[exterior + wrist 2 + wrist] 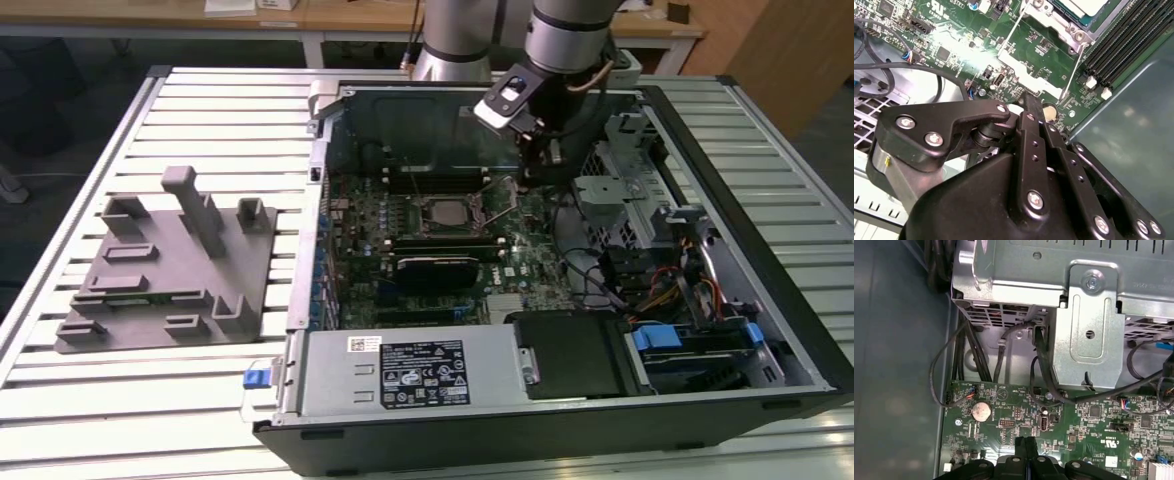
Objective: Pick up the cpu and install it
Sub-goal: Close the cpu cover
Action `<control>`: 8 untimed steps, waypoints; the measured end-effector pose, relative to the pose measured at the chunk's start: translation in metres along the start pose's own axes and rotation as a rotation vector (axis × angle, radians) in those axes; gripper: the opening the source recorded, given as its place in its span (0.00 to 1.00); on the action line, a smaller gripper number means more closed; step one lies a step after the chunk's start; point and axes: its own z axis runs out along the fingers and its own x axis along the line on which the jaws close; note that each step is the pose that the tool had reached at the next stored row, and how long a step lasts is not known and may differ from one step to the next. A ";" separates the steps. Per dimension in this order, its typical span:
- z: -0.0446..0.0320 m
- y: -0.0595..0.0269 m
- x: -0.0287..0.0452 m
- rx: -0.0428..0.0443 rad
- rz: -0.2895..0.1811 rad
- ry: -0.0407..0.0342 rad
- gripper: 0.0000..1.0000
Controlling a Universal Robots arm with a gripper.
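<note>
The cpu (442,212), a silvery square chip with a pale rim, lies in the socket at the middle of the motherboard (387,200) inside the open computer case. In the second wrist view the cpu (1083,6) sits inside the metal socket frame, with thin lever rods (1073,70) beside it. My gripper (539,178) hangs just above the board, to the exterior view's right of the socket and apart from the chip. Its black fingers are pressed together in both wrist views, gripper (1028,103) and gripper (1026,444), with nothing between them.
A metal drive cage (1089,315) and black cables (1039,375) stand close beyond the fingertips, near a coin battery (980,411). The case wall (400,120) rises behind the board. A grey plastic tray with upright posts (167,265) lies on the slatted table at the exterior view's left.
</note>
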 end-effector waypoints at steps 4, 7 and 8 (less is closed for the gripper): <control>0.0039 -0.0001 -0.0002 0.0006 0.000 0.0000 0.11; 0.0045 -0.0003 -0.0015 0.0007 -0.001 0.0000 0.11; 0.0046 -0.0008 -0.0018 0.0007 -0.001 0.0000 0.11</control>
